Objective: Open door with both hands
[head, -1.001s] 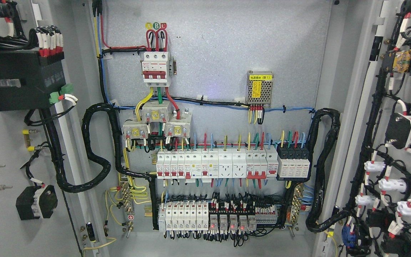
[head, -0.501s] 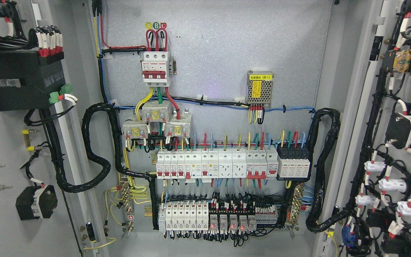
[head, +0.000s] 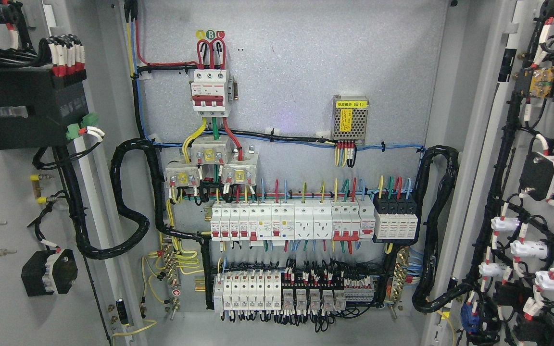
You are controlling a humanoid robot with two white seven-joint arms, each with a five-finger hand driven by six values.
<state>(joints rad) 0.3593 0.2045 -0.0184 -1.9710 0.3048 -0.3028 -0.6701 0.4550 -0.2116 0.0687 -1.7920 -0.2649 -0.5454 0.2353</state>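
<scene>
Matt speckled metal backplate (head: 306, 72), glossy plastic breakers (head: 258, 221)

Bare backplate (head: 306, 67) is left free right of the main breaker (head: 211, 92); below it, passage is blocked by breaker rows (head: 291, 221) and cable looms (head: 130, 192) at both sides.

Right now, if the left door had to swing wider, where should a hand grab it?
Grip the left door by its free outer edge, which lies past the picture's left edge. The visible inner face is crowded with wiring and a black box, so come from the left, outside.
</scene>
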